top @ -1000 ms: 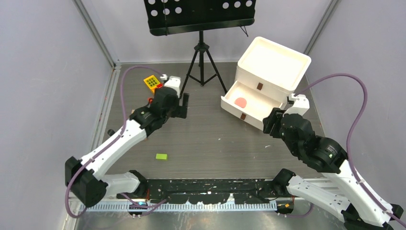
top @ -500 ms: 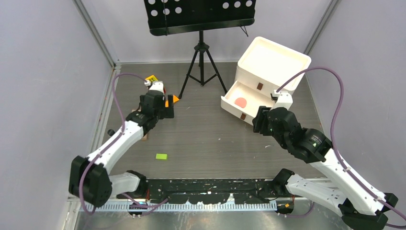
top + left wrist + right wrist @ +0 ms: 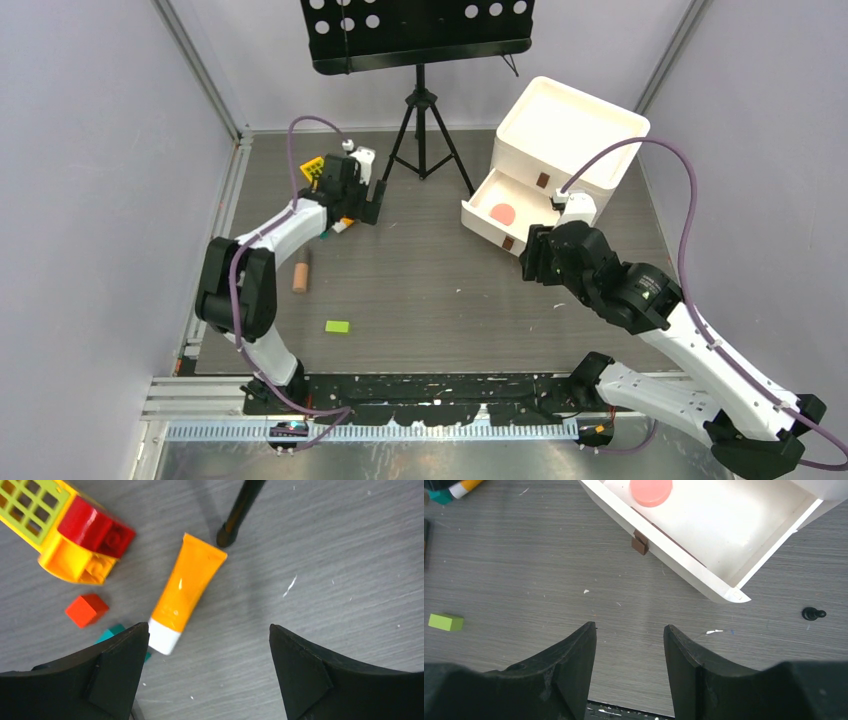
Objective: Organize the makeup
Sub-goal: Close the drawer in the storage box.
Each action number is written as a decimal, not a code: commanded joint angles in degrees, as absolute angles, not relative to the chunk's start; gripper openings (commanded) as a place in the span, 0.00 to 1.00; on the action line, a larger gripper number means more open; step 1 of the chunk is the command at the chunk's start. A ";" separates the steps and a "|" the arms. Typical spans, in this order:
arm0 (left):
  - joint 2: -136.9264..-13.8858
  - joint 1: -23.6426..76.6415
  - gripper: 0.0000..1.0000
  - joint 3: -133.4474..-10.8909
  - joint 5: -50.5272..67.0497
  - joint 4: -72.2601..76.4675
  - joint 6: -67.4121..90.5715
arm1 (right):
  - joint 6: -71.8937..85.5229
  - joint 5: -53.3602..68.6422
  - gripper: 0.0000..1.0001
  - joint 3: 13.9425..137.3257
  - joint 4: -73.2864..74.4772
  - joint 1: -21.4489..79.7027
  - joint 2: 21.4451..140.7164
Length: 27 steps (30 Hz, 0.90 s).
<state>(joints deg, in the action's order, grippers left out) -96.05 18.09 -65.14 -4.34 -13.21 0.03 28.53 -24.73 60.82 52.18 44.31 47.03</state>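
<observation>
Top view: the left gripper (image 3: 368,207) hangs over a clutter of plastic toy blocks (image 3: 316,168) at 11 o'clock on the grey wood-grain table (image 3: 430,290). A tan tube (image 3: 300,276), a stubby cylinder, lies well apart at the gripper's 7 o'clock. The right gripper (image 3: 528,262) sits near the white box's open drawer (image 3: 485,232), where we see the pink round compact (image 3: 503,213).

Left wrist: jaws wide apart, empty. A glossy orange tube (image 3: 187,592) lies on the table ahead of the gap, its flat crimped end at 1 o'clock and its white cap at 7. The cap is just beside the left-hand finger.

Right wrist: jaws moderately parted, empty. The compact, a smooth disc, lies in the drawer at 12 o'clock, apart from the fingers.
</observation>
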 commanded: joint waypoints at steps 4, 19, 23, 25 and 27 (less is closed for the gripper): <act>-99.65 12.94 0.92 -72.21 4.62 -15.99 -4.69 | 25.85 -23.92 0.57 61.42 51.31 44.62 47.74; -105.35 8.75 0.92 -74.58 11.33 -18.46 -4.96 | 23.21 -23.39 0.58 62.20 50.75 44.64 50.83; -105.23 8.71 0.91 -74.44 11.38 -19.31 -4.86 | 23.53 -23.12 0.58 62.23 50.26 44.66 51.02; -104.25 8.71 0.91 -73.51 10.13 -18.39 -3.44 | 23.78 -22.91 0.58 62.23 49.98 44.64 51.14; -102.62 8.74 0.92 -71.99 7.37 -16.39 1.43 | 24.02 -22.56 0.58 62.23 49.88 44.65 51.43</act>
